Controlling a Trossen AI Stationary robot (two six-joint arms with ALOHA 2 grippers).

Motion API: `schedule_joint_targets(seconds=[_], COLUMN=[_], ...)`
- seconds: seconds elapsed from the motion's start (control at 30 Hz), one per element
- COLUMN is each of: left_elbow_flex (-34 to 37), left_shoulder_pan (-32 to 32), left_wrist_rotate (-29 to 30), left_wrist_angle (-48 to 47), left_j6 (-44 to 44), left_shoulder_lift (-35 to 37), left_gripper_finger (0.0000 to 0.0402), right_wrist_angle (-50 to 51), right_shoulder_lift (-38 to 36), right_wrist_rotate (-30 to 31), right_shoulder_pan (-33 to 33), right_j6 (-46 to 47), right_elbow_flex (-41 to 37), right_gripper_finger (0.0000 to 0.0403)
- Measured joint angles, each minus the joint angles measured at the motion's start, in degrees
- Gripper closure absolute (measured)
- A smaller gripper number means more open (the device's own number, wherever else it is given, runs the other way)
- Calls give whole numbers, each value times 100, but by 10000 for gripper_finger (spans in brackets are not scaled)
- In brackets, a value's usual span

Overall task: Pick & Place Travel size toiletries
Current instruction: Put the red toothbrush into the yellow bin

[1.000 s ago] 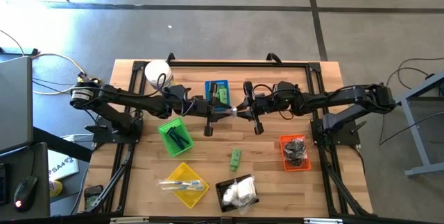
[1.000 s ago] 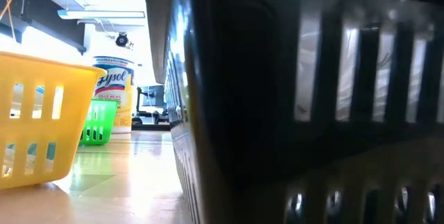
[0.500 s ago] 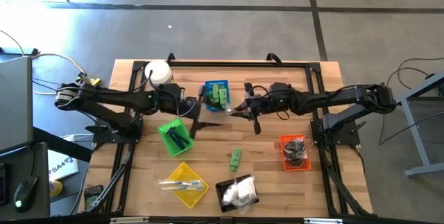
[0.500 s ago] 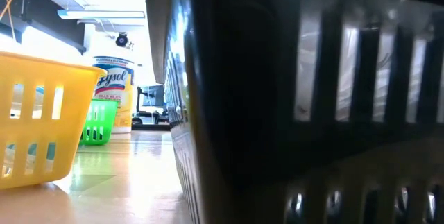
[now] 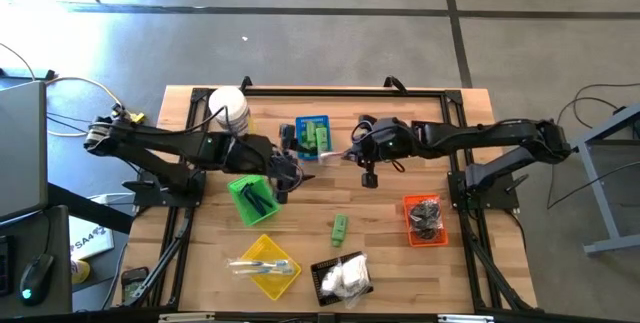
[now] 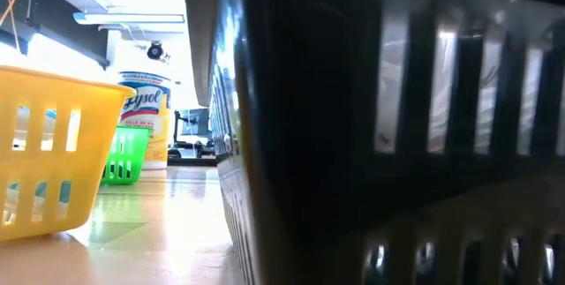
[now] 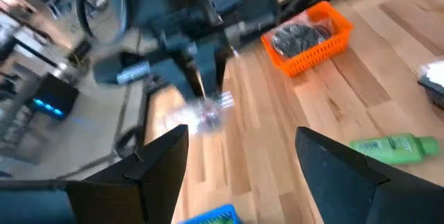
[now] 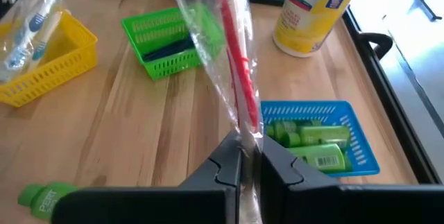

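My right gripper (image 8: 241, 163) is pinched shut on a clear-wrapped toothbrush with a red handle (image 8: 232, 64), carried over mid-table beside the blue basket (image 5: 313, 135) of green bottles. My left gripper (image 7: 239, 158) stands partly open, empty, above the green basket (image 5: 250, 197). Sorting looks mostly done, I judge: wrapped brushes in the yellow basket (image 5: 265, 266), white packets in the black basket (image 5: 340, 278), dark pieces in the orange basket (image 5: 425, 218). One green bottle (image 5: 340, 227) lies loose on the wooden table (image 5: 390, 253); it and the held brush remain. Lysol canister (image 5: 228, 107) at the far edge; grey floor beyond.
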State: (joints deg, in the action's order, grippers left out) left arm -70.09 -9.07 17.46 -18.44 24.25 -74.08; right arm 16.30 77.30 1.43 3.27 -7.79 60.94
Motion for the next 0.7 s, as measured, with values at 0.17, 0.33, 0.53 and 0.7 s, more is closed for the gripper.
schedule_joint_targets(seconds=[0.17, 0.33, 0.53, 0.7], left_elbow_flex=[-778, -1790, -2572, -2862], left_shoulder_pan=[-37, -36, -117, -111], left_wrist_rotate=[174, 712, 796, 1003], left_wrist_angle=[-511, -1526, -2159, -2231], left_j6=[251, 253, 257, 357], left_shoulder_lift=[-604, -1293, -1835, -2049], left_gripper_finger=[142, 142, 142, 142], right_wrist_angle=[110, 242, 435, 502], right_shoulder_lift=[3, 7, 7, 7], right_wrist_rotate=[20, 16, 16, 16], right_shoulder_pan=[2, 52, 138, 133], right_j6=[7, 29, 201, 194], right_elbow_flex=[43, 45, 49, 49], right_gripper_finger=[376, 391, 376, 384])
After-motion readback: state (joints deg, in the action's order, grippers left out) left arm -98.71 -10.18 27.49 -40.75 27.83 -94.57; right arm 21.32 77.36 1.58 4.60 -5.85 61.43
